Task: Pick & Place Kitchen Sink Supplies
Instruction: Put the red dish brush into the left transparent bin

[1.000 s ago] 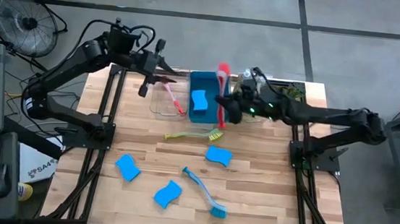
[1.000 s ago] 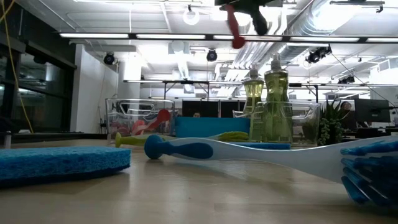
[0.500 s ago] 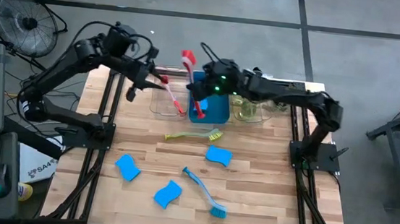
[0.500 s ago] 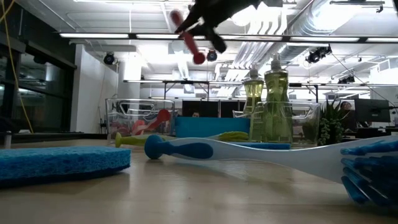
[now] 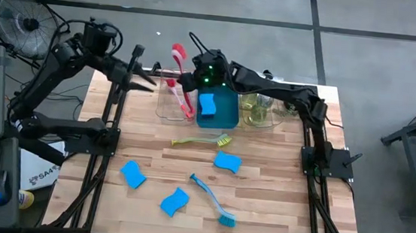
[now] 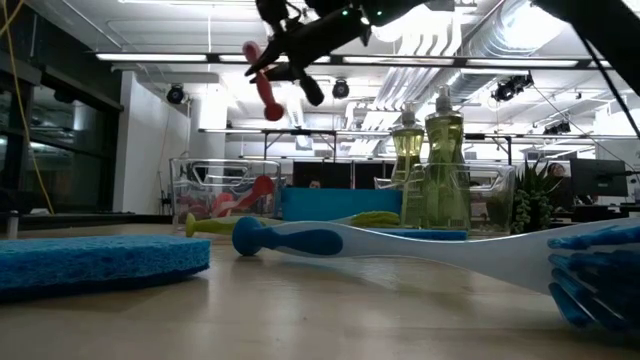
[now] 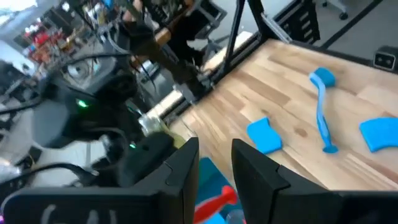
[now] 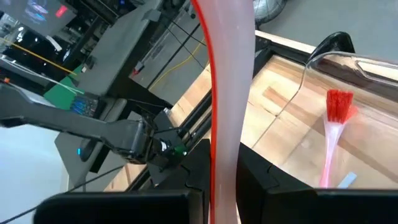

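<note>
Right jaws around pink brush (image 8: 227, 106), head out of frame

The pink brush (image 8: 227, 93) held in the right claw (image 8: 221, 177) runs off the right wrist picture's edge, so its head is unseen there. In the low view a teal brush (image 6: 400, 245) is cut off at the picture's edge, and a blue sponge (image 6: 95, 262) likewise. The left claw (image 7: 214, 165) hides part of a red object (image 7: 214, 204) in the left wrist view; what it is cannot be told. The pump bottles (image 5: 258, 109) by the worktop's far edge are too small to count from above.
</note>
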